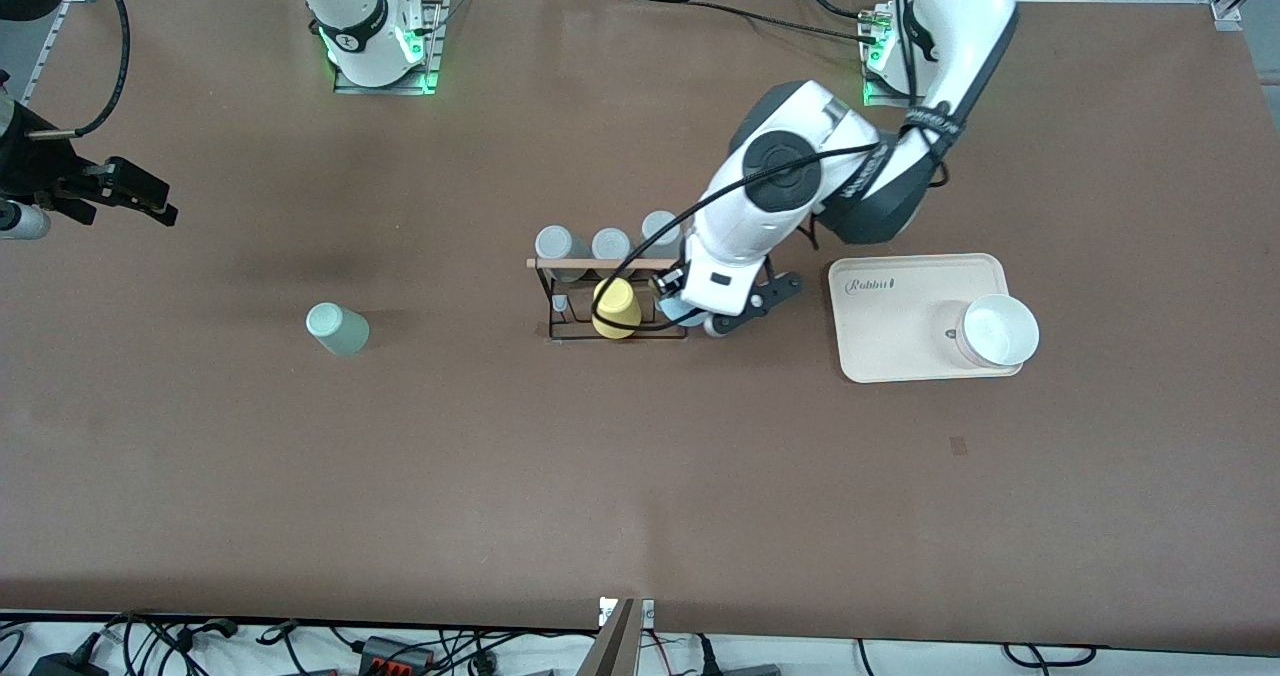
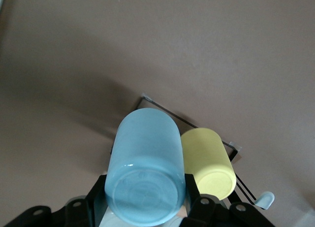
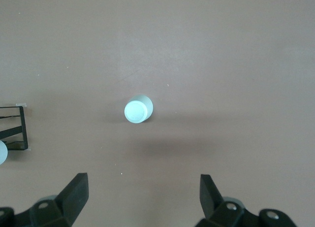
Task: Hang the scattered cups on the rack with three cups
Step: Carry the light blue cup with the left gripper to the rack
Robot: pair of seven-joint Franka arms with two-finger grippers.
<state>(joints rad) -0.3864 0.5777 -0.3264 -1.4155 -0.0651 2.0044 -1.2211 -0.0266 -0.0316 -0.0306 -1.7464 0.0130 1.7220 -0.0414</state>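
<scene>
- Clearly the first of the two hangings was in hand: the left gripper (image 1: 690, 313) was clamped on the light blue cup (image 2: 145, 173), carried upside down, base toward the wrist camera, over the end of the rack (image 1: 610, 301) nearest the left arm.
- The rack stood mid-table, its wooden bar (image 1: 600, 262) across the top; three grey cups (image 1: 607, 244) sat in the row farther from the front camera, and a yellow cup (image 1: 617, 307) occupied a peg in the nearer row, just beside the blue one.
- Whether the blue cup had already seated on its peg could not be told; the arm hid that spot in the front view and the cup itself hid it in the left wrist view.
- The mint green cup (image 1: 337, 329) stood upside down on the table (image 1: 640, 476), well apart from the rack, toward the right arm's end.
- The right gripper (image 3: 142, 195) hung spread wide over that end of the table, holding nothing, the green cup in its wrist view; that arm waited.
- A beige tray (image 1: 900, 301) with a white mug (image 1: 997, 331) lay toward the left arm's end.
- Next, I judge, the blue cup needed lowering squarely over the free peg without knocking the yellow one, then release.
</scene>
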